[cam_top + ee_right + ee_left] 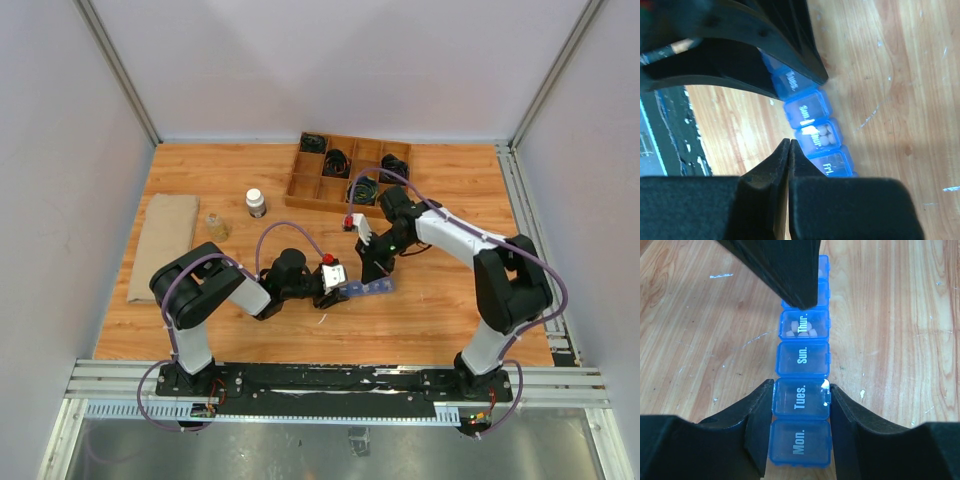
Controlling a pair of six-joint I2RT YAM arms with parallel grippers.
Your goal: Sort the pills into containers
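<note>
The blue translucent pill organizer [368,289] lies on the wooden table, with its lids down and day labels showing. My left gripper [337,291] is shut on its Mon./Tues. end [801,405], one jaw pressed to each side. White pills [807,331] lie inside the Thur. compartment and also show in the right wrist view [826,136]. My right gripper [373,268] is shut and empty, with its tips [790,145] hovering just beside the Thur. and Fri. compartments. In the left wrist view the right gripper [807,302] points down at the strip past Thur.
A wooden divided tray [300,186] of black cables stands at the back centre. A white-capped bottle [256,203] and a small clear bottle [216,227] stand to the left of it. A tan cloth [163,245] lies at far left.
</note>
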